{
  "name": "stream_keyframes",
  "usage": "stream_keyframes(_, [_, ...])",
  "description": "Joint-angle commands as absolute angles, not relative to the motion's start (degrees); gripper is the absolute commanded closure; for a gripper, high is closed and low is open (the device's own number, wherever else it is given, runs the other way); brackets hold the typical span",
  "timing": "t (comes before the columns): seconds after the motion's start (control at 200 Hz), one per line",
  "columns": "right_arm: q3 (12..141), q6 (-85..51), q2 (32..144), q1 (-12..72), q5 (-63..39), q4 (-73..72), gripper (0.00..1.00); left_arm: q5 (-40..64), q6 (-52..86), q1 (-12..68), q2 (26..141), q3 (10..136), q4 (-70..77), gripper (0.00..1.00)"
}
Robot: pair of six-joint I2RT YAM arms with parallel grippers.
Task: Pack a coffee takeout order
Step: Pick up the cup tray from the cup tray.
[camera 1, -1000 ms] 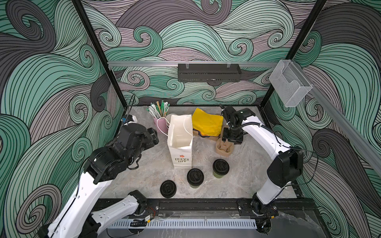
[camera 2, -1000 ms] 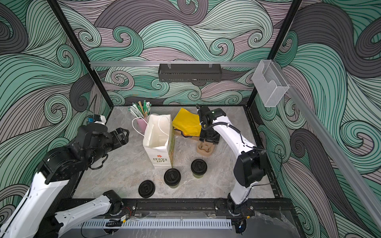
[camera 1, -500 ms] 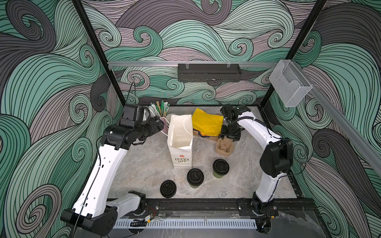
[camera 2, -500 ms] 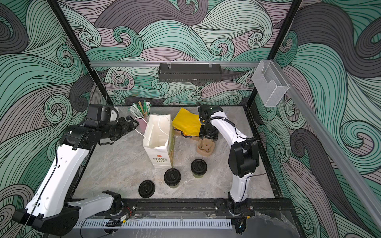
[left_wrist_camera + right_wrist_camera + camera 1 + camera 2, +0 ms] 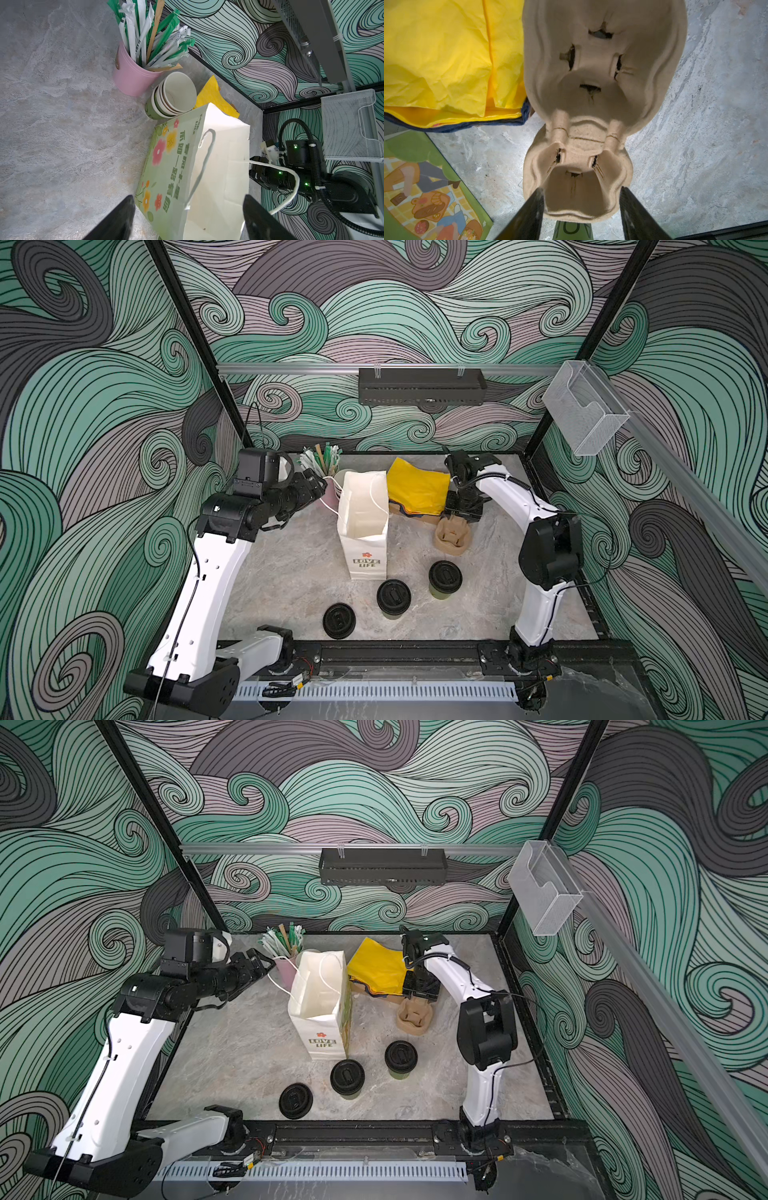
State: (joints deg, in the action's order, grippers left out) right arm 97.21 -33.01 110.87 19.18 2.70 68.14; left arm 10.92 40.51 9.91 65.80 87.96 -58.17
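Note:
Two olive-green cups with black lids (image 5: 444, 578) (image 5: 393, 597) stand in front of the white paper bag (image 5: 363, 526), and a black lid (image 5: 339, 620) lies flat beside them. Yellow napkins (image 5: 417, 485) lie behind the bag. A stack of empty cups (image 5: 174, 97) stands next to them. My right gripper (image 5: 580, 199) reaches over a brown pulp cup carrier (image 5: 591, 83), with both fingers open above it, not touching it. My left gripper (image 5: 188, 216) is open in the air beside the bag's open top (image 5: 220, 166), touching nothing.
A pink cup of wrapped straws (image 5: 133, 81) stands at the back left, close to my left gripper (image 5: 319, 485). The bag's cord handles (image 5: 204, 158) stick up. A black wire basket (image 5: 422, 385) and a clear holder (image 5: 584, 410) hang on the walls.
My left arm moved a little toward the back, and its gripper is still beside the bag's top. The right elbow rose while its gripper stayed at the carrier.

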Motion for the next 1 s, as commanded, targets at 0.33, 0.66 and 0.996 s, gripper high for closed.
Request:
stream_keyframes(0.33, [97.21,-32.98,115.48,17.33,3.64,64.61,0.46,11.78,41.79,8.3,65.04,87.1,-56.05,0.19])
stream_keyframes(0.66, [96.72,-33.23,115.64,17.0,3.83,64.06,0.49,12.26,42.19,7.99,64.78,86.7,-55.27,0.2])
stream_keyframes(0.996, [96.06,-33.49,115.91,16.96,3.29,63.5,0.53,13.18,43.02,7.82,64.12,85.39,-54.23,0.2])
